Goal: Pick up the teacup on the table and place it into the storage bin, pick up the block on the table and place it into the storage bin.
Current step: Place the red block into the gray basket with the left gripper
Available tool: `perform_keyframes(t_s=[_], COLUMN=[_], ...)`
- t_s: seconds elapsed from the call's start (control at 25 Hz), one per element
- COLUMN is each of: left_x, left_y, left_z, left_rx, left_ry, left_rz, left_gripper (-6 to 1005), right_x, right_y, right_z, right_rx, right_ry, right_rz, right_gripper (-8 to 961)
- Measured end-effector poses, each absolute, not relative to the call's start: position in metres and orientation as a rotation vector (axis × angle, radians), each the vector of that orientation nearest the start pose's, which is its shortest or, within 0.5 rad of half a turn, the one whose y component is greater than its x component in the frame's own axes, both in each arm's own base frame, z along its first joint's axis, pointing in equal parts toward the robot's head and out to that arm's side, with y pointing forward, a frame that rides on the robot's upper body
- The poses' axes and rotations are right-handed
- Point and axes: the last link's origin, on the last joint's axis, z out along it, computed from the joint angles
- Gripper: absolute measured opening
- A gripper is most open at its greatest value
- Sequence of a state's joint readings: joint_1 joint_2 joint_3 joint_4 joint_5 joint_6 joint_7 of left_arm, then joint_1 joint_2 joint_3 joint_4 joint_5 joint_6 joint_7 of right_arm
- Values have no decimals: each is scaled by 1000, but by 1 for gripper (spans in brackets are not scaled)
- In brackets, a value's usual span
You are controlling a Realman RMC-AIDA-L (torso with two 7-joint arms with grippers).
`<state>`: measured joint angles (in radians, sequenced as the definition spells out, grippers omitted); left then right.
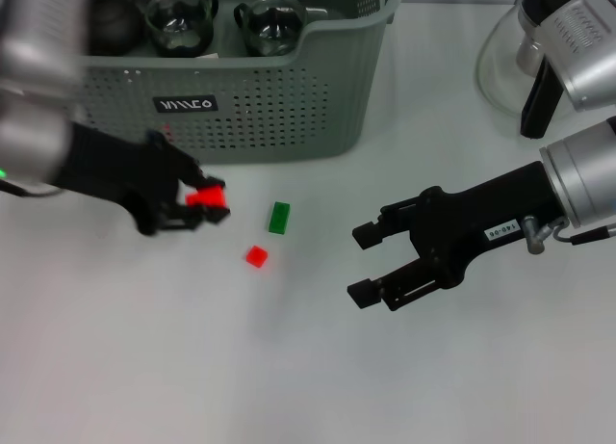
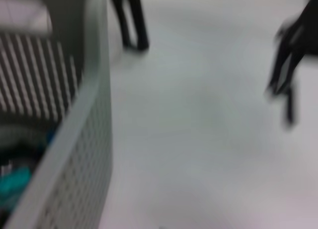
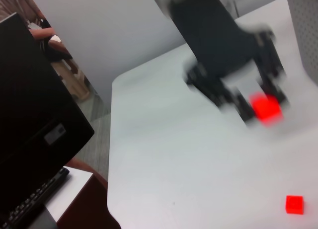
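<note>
Gripping red block [image 1: 206, 198], left gripper [image 1: 197, 205], beside storage bin [image 1: 289, 117]

left pincer [image 1: 197, 211] grips red block [image 1: 206, 197] | right pincer [image 1: 364, 264] open

The storage bin [image 1: 289, 97] is cut off by the top edge of the head view, so its far wall is not seen; the teacups [image 1: 272, 22] inside it are partly hidden by its rim; the glass carafe [image 1: 525, 64] is cut by the top edge and overlapped by the right arm; the left gripper [image 1: 197, 211] is smeared by motion blur, and the red block [image 1: 206, 199] it grips is seen only in part; the left wrist view is blurred throughout, so the bin's contents there cannot be identified
</note>
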<state>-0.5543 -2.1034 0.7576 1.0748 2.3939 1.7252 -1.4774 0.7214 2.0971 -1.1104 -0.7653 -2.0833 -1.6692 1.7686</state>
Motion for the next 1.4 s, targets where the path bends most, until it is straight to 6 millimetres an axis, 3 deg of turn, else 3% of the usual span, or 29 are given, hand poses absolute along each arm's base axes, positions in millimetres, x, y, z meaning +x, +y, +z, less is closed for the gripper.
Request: perform_keyframes(t_s=[0.12,0.2,0.4,0.52,0.72,0.92,1.08,1.2,1.28,1.36,1.4], left_x=[-241,-236,-218,-210,-207,-215,-218,-210,-200,-181,-181], left_y=[318,318,335,359,396,417,422,418,408,380,380], left_z=[79,97,131,137,131,131,132,135,135,127,127], left_rx=[-2911,-2841,-2631,-2550,-2452,-2308,-2275,-2304,-2381,-2599,-2599], left_ry=[-316,-303,-321,-397,-561,-654,-691,-715,-677,-555,-555], left_rz=[-413,-557,-752,-743,-671,-645,-621,-620,-638,-655,-655], left_gripper=[299,300,302,303,305,307,308,539,647,756,784], right_x=[176,178,179,179,180,181,181,182,183,183,183], right_y=[329,329,329,329,329,329,329,330,331,331,331], right_z=[-47,-45,-44,-45,-45,-45,-45,-44,-44,-44,-44], right_rx=[-3266,-3264,-3266,-3271,-3276,-3273,-3267,-3259,-3256,-3255,-3254], right_ry=[618,608,584,578,573,575,575,581,583,584,584], right_rz=[266,263,259,249,227,225,225,227,228,228,227], right_gripper=[881,881,881,880,880,880,880,880,880,880,880])
